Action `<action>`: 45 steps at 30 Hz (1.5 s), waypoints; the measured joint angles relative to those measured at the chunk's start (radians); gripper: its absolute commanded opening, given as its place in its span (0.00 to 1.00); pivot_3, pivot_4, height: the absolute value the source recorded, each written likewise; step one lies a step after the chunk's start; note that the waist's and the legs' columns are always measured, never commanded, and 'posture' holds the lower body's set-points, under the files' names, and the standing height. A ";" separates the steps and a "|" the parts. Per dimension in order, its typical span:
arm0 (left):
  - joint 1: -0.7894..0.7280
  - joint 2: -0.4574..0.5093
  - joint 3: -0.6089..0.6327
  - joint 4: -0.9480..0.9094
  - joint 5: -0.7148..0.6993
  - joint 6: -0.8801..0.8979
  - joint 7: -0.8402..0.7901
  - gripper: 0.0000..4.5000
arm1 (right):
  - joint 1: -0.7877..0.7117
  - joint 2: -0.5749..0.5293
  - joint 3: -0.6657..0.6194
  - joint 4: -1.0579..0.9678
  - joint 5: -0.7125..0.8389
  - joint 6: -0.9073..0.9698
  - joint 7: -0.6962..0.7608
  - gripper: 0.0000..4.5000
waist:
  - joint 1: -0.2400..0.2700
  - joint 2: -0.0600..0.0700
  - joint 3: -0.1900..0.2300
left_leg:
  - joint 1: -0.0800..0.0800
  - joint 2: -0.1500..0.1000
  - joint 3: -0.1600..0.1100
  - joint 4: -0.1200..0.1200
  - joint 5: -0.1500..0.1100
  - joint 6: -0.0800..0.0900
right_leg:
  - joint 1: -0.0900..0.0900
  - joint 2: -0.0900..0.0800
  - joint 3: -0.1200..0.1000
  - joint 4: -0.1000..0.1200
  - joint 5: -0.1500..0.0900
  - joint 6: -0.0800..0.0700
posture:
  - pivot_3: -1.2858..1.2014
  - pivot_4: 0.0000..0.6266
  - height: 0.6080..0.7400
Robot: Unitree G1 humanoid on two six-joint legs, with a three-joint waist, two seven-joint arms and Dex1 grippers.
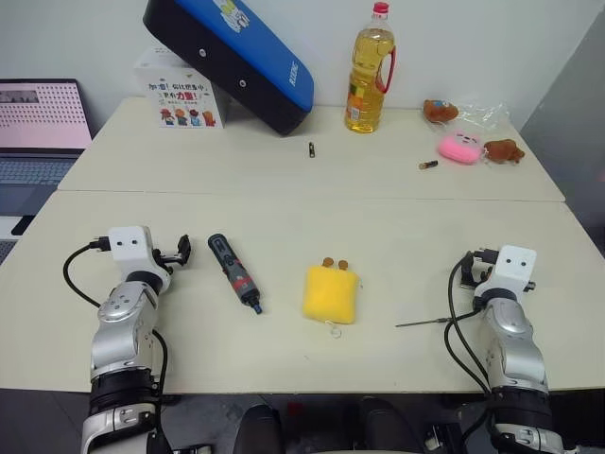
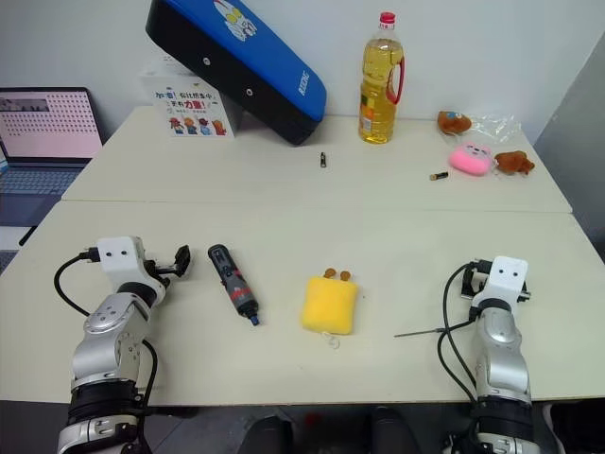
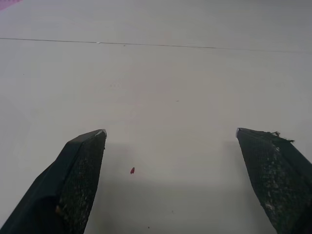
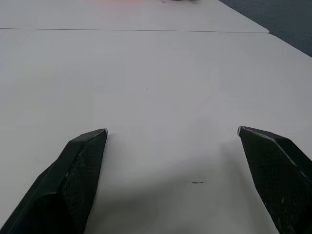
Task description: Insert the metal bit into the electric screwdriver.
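A: Where's the electric screwdriver (image 1: 234, 272)?
B: Flat on the near table (image 1: 284, 350), left of centre. Black body, red band near the front, narrow tip pointing toward the near edge and slightly right. Nothing touching it.

A: Metal bit (image 1: 427, 323)?
B: Thin dark rod lying on the near table, right side, between the yellow plush (image 1: 331, 293) and the right arm. Its right end runs up near the arm's cables; can't tell from the head views whether it touches them.

A: Left gripper (image 3: 170, 134)?
B: Fingers spread wide, nothing between them, just bare tabletop in the wrist view. It sits just left of the screwdriver, not touching it.

A: Right gripper (image 4: 173, 131)?
B: Same, fingers wide apart over bare table, empty. It's past the bit toward the right edge of the table.

A: Anything else on the surface?
B: Yellow plush sits between screwdriver and bit. Far table: oil bottle (image 1: 370, 68), blue and black case (image 1: 232, 52) leaning on a white box (image 1: 180, 95), a short black cylinder (image 1: 311, 148), a small brown-gold cylinder (image 1: 428, 165), a pink toy (image 1: 460, 148) and two brown plush toys (image 1: 504, 150). Laptop (image 1: 38, 128) off the left side.
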 measured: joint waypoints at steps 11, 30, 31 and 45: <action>0.000 0.000 0.000 0.000 -0.015 0.001 -0.002 0.99 | 0.000 -0.001 0.000 0.000 0.000 0.000 0.001 1.00 | 0.000 0.000 0.000 | 0.000 0.000 0.000 0.000 0.000 0.000 | 0.000 0.000 0.000 0.000 0.000 0.000 | 0.52 0.24 1.00; -0.021 0.424 -0.148 -0.379 -0.291 0.278 -0.707 0.99 | -0.009 -0.443 0.284 -0.335 0.225 0.181 0.805 1.00 | -0.001 0.003 0.003 | -0.002 0.000 0.001 -0.001 0.000 0.000 | -0.003 0.001 0.001 -0.001 -0.001 -0.001 | 0.52 0.24 1.00; -0.019 0.466 -0.172 -0.419 -0.314 0.306 -0.764 0.99 | -0.010 -0.473 0.316 -0.366 0.250 0.199 0.867 1.00 | -0.001 0.003 0.003 | -0.002 0.000 0.001 -0.001 0.000 0.000 | -0.003 0.001 0.001 -0.001 -0.001 -0.001 | 0.52 0.24 1.00; 0.097 0.618 -0.295 -0.602 -0.284 0.233 -1.054 0.99 | -0.120 -0.524 0.683 -0.332 -0.020 -0.133 1.122 1.00 | 0.015 0.005 0.004 | -0.005 0.001 0.002 0.001 0.000 0.000 | -0.008 0.003 0.003 0.002 -0.003 -0.004 | 0.52 0.24 1.00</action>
